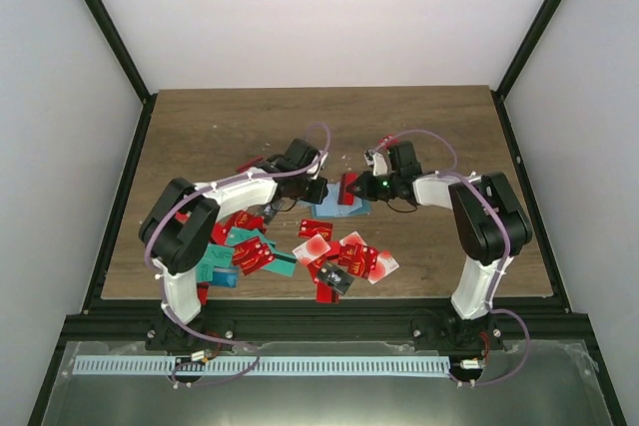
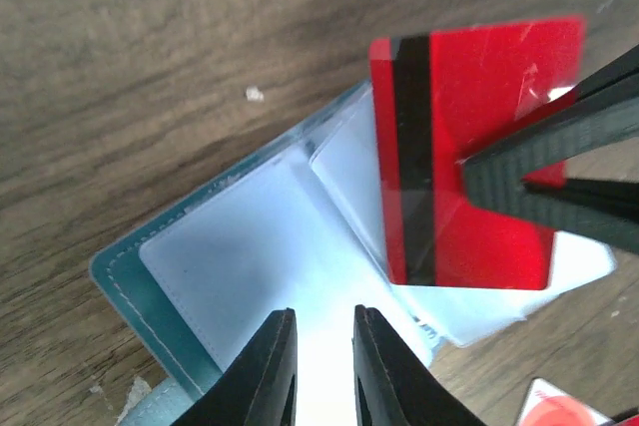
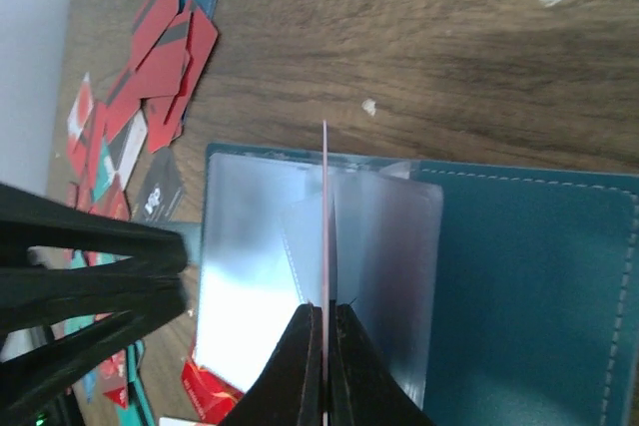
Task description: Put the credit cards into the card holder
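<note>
The card holder [image 1: 356, 210] lies open on the table between my two grippers, teal outside [image 3: 529, 286] with pale blue inner panels [image 2: 240, 246]. My right gripper [image 3: 324, 311] is shut on a red credit card [image 3: 325, 207], seen edge-on, held upright over the holder's clear sleeves. In the left wrist view this card [image 2: 469, 147] shows its black stripe, its lower edge at a sleeve. My left gripper [image 2: 324, 321] is narrowly open with nothing between its fingers, its tips down over the holder's left inner panel. Several other credit cards [image 1: 300, 251] lie scattered near the front.
The card pile, mostly red with some teal, spreads from front left to front middle [image 3: 150, 77]. The left gripper's fingers [image 3: 90, 266] show at the left of the right wrist view. Dark frame rails border the wooden table [image 1: 300, 127].
</note>
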### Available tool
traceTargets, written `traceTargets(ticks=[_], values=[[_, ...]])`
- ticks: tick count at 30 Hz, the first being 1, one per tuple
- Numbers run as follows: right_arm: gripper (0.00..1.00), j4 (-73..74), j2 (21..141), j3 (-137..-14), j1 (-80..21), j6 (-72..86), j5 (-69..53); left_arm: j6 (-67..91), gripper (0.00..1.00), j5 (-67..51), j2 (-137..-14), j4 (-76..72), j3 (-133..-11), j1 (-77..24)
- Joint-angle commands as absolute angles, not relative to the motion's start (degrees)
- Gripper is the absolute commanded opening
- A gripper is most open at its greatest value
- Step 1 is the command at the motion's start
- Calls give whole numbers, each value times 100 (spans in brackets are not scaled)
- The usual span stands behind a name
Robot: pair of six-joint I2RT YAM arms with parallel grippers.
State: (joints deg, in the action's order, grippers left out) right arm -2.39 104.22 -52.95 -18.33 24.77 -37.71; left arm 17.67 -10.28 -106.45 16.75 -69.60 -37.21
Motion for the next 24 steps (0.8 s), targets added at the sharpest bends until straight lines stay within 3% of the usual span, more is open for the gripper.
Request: traceTargets(ticks=[1, 14, 24], values=[[1, -689, 10573, -5183, -1727, 2724, -4443, 1607, 17, -1097, -10922, 1642, -6892, -3722], [1, -1115, 10798, -5106, -1703, 2916, -4926, 1679, 14, -928, -11024, 1491, -6585, -3726], [1, -590, 10664, -5232, -1743, 2591, -3785, 1619, 12, -927, -11065, 1528, -6618, -3727]])
